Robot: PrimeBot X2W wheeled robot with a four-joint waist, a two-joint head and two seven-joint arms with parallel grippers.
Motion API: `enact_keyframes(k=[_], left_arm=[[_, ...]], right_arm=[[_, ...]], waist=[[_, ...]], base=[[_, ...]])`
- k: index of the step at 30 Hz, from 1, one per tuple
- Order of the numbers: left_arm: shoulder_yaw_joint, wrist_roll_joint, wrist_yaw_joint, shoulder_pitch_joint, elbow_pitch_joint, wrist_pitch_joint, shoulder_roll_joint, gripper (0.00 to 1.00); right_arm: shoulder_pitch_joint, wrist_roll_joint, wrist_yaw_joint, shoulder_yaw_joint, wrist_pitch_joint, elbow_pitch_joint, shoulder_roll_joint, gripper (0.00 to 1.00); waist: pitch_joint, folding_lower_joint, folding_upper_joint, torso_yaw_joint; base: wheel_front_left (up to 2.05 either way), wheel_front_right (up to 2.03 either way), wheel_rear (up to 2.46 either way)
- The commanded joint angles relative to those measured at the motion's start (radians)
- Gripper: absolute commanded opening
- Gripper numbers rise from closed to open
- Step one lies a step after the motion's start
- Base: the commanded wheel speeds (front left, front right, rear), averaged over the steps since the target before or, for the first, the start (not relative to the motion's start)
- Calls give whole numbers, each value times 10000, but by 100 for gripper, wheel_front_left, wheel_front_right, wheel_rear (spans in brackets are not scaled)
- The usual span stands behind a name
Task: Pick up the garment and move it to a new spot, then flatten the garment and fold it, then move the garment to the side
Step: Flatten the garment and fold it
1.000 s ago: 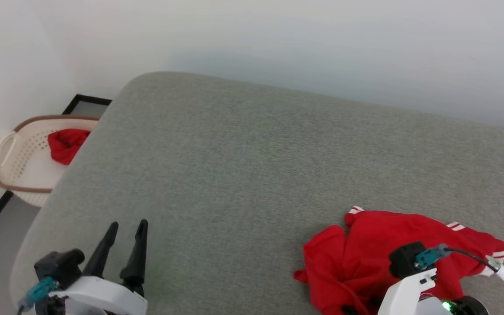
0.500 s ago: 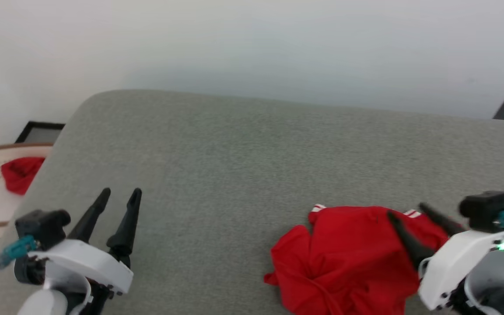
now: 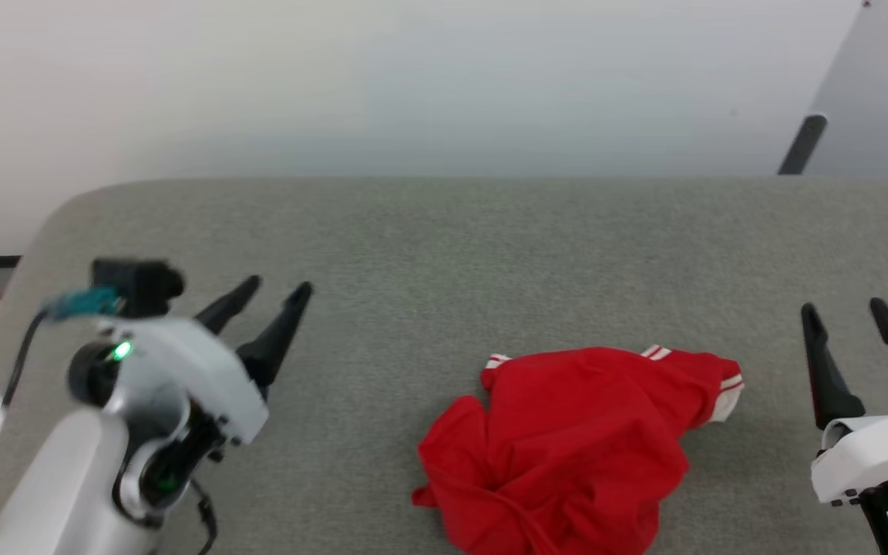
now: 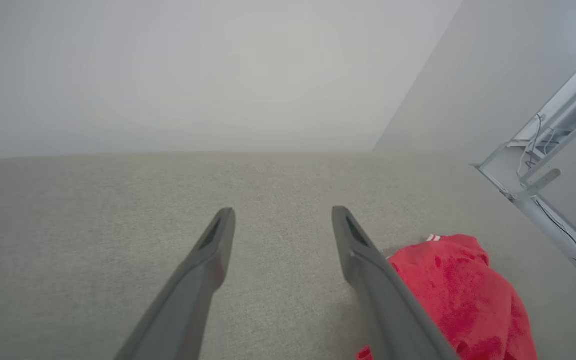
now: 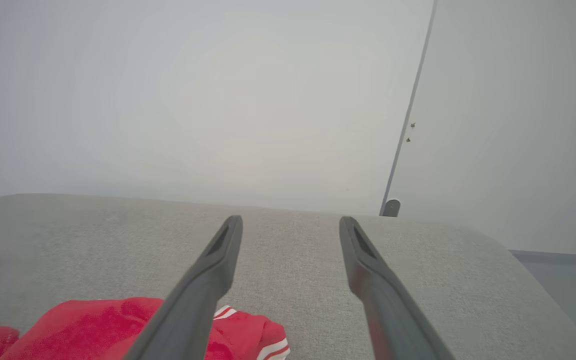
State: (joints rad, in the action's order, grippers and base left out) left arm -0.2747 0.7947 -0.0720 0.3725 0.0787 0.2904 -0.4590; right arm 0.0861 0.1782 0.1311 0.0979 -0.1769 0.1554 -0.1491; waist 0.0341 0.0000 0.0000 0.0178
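Risk of pinching a single layer of the garment [image 3: 567, 447] - crumpled at lower centre on the grey cushion [image 3: 444, 254] - and lifting a twisted bundle, sleeves buried. Risk too of snagging the cushion if driven deep. Left gripper [image 3: 280, 285] at left, right gripper [image 3: 841, 306] at right - spread wide, empty, clear of the cloth.

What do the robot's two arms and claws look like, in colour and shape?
The left claw and the right claw each have two long, dark, tapering fingers on a white housing. The left wrist carries a black block with a teal plug, a dark cable and a small green light.
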Motion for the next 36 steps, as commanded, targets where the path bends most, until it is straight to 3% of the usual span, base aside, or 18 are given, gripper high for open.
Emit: enact_keyframes(k=[1, 10, 18, 26, 36], left_arm=[[-89, 272, -25, 314, 196, 442, 99, 100], [-922, 1087, 36, 2362, 1845, 3372, 368, 100], [-1618, 1595, 147, 3177, 2668, 5451, 658, 100], [-2191, 1644, 295, 3273, 2560, 6478, 859, 100], [-2710, 1369, 365, 3003, 2687, 6765, 927, 100]], right_arm=[[118, -79, -7, 127, 222, -86, 100, 100], [520, -22, -7, 252, 785, -484, 390, 100], [955, 147, -7, 223, 1194, -898, 603, 100], [1219, 303, -7, 153, 1457, -1384, 778, 100], [1485, 483, -7, 27, 1624, -1692, 873, 100]], waist=[[250, 0, 0, -299], [1216, 0, 0, -1115], [2088, 0, 0, -1868], [2529, 0, 0, -2273], [2793, 0, 0, -2380]], base=[[0, 0, 0], [0, 0, 0], [0, 0, 0], [0, 0, 0], [0, 0, 0]])
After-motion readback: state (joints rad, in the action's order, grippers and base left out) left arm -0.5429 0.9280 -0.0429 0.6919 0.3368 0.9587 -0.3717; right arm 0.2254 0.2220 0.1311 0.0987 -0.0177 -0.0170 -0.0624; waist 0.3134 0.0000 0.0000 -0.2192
